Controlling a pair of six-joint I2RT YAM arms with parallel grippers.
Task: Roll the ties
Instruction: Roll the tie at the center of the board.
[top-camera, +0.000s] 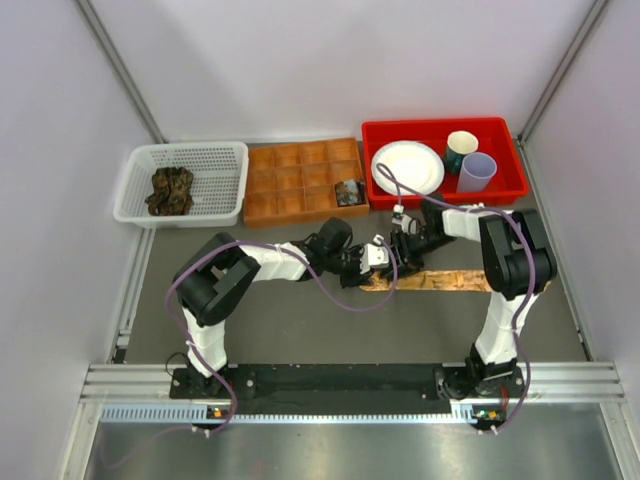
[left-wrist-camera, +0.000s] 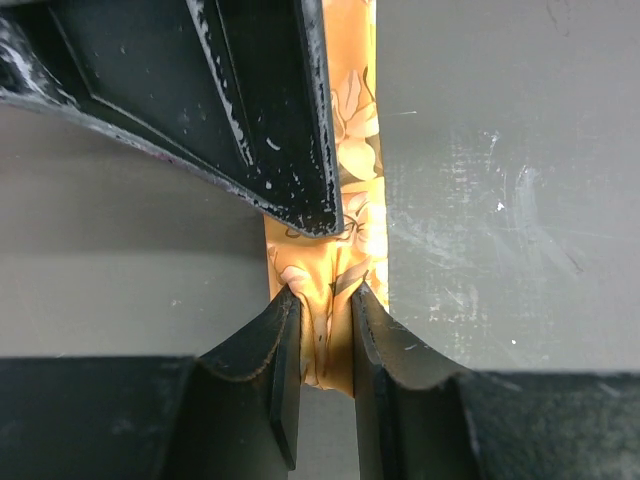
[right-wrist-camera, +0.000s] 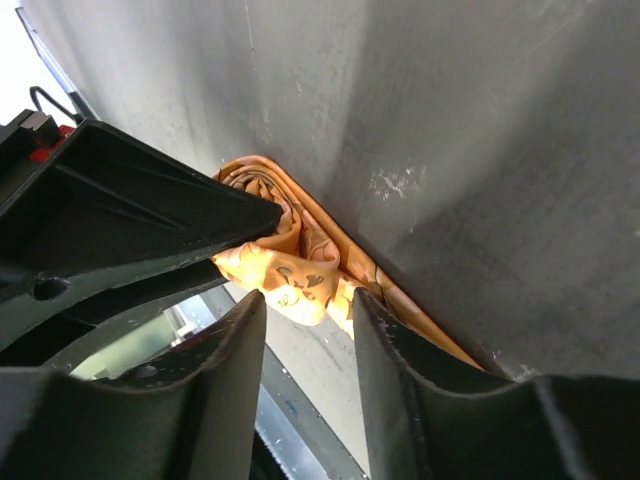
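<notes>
- Step in hand: starting the roll of the tan-orange tie (top-camera: 450, 281). It lies flat mid-table (top-camera: 300, 330), running twd the right edge, w/ its left end bunched up where both grippers meet.
- Left gripper (left-wrist-camera: 325, 345): nearly shut, pinching that end; fabric is creased betw. its fingers.
- Right gripper (right-wrist-camera: 308, 325): jaws part-open, tips right at the folded wad; looks like no clamp on it.
- Others: dark ties (top-camera: 172, 190) are in the white basket (top-camera: 140, 160) at the far-left corner. One rolled tie (top-camera: 349, 192) sits in the brown tray (top-camera: 290, 185) by the far edge.
- Next, prob.: right closes on the wad, then turns it over along the strip. Needs the coil tight & straight, else it skews or springs open.
</notes>
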